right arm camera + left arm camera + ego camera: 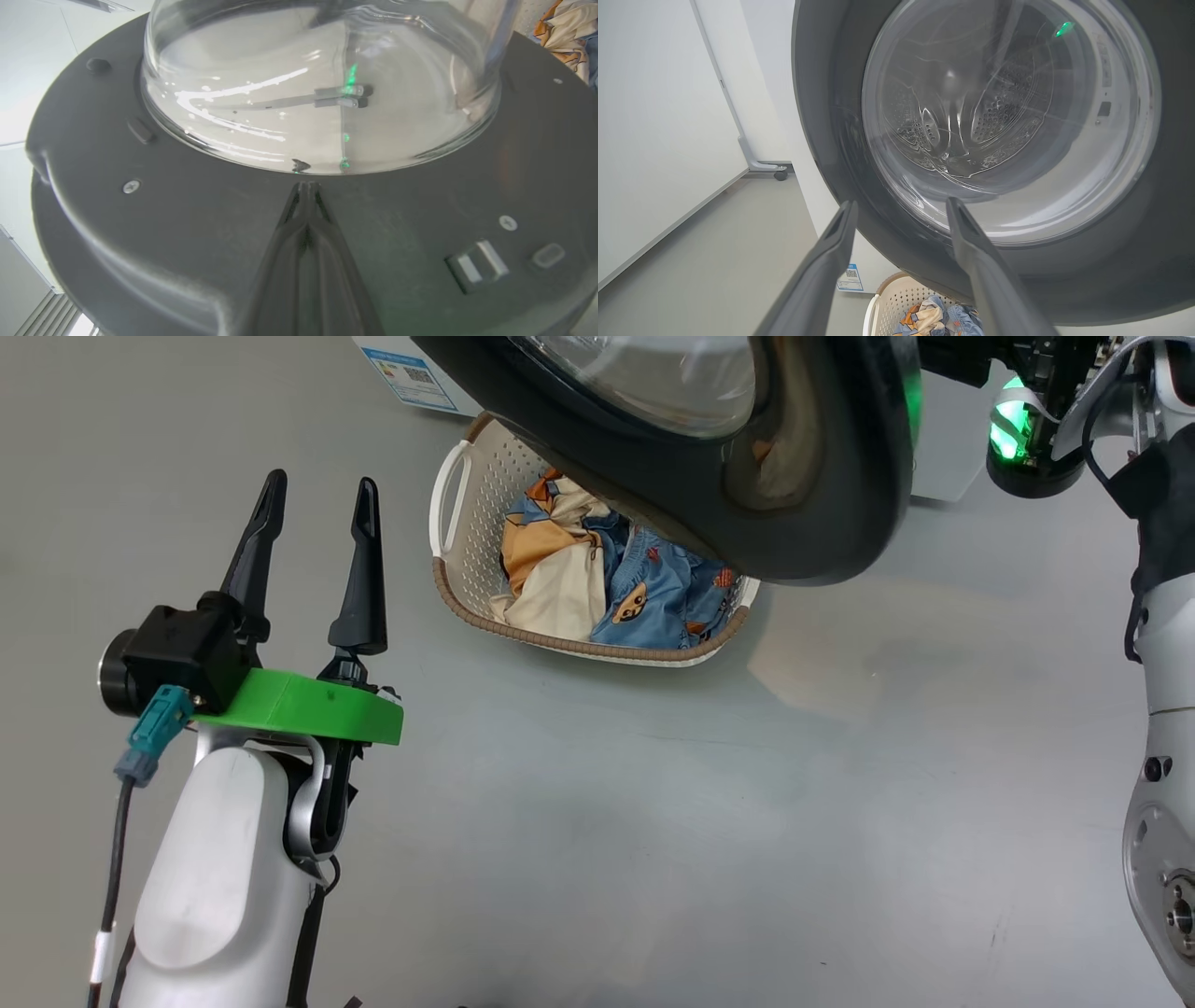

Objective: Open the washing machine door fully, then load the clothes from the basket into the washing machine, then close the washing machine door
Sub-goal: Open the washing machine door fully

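Glossy black, the washing machine door [822,476] stands open above the basket [579,649], which sits on the floor [653,803] with the clothes [607,579] bundled inside. The left tool [320,481] hangs spread and empty, left of the basket. The right tool [306,186] is pressed together, its tips at the door's inner ring just beside the glass bowl [327,93].

White forearm [215,877], green collar [299,707], teal plug [157,723]; left claw [322,481] fingers [359,579] black, tapered.

Left gripper [322,482] fingers wide apart; right gripper [306,185] closed.
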Motion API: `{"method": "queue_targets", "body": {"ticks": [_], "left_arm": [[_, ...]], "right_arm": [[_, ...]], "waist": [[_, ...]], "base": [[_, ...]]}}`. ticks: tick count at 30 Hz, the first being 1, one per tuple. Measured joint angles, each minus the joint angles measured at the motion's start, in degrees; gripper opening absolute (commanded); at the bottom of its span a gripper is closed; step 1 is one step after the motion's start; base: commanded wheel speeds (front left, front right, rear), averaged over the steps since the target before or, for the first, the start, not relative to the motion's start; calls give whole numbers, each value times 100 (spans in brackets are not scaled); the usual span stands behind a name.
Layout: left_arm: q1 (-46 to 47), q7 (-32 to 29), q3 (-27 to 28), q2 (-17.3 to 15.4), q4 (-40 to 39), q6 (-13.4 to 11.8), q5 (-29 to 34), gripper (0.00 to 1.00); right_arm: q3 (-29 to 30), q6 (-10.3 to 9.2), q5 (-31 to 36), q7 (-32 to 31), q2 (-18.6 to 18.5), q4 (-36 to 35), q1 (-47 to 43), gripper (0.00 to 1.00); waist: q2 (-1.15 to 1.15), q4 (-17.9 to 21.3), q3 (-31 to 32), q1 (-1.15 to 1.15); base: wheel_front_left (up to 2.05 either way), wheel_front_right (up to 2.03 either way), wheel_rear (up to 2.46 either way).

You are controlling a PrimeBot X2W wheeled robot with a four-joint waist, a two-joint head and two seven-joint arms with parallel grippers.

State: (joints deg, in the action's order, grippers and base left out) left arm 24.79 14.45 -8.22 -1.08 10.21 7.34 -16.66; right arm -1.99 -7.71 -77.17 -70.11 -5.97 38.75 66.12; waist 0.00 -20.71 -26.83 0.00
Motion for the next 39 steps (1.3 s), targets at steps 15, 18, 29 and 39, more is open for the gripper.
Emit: {"method": "queue_targets", "body": {"ticks": [15, 18, 29, 39], "left_arm": [[-87, 0, -78, 1, 2, 0, -1, 100], [-125, 0, -79, 0, 5, 0, -1, 100], [-180, 0, -143, -1, 1, 0, -12, 100], [-203, 0, -211, -1, 4, 0, -45, 100]], "right_arm": [[-308, 1, -309, -750, 98, -658, -681, 0], [-363, 1, -379, -818, 105, -782, -815, 0], [-856, 1, -1011, -970, 149, -1225, -1380, 0], [-1541, 1, -1562, -575, 153, -1586, -1746, 0]], "waist": [[0, 30, 179, 0], [0, 19, 225, 0], [0, -54, 332, 0], [0, -165, 393, 0]], "base": [[0, 0, 0], [0, 0, 0], [0, 0, 0], [0, 0, 0]]}}
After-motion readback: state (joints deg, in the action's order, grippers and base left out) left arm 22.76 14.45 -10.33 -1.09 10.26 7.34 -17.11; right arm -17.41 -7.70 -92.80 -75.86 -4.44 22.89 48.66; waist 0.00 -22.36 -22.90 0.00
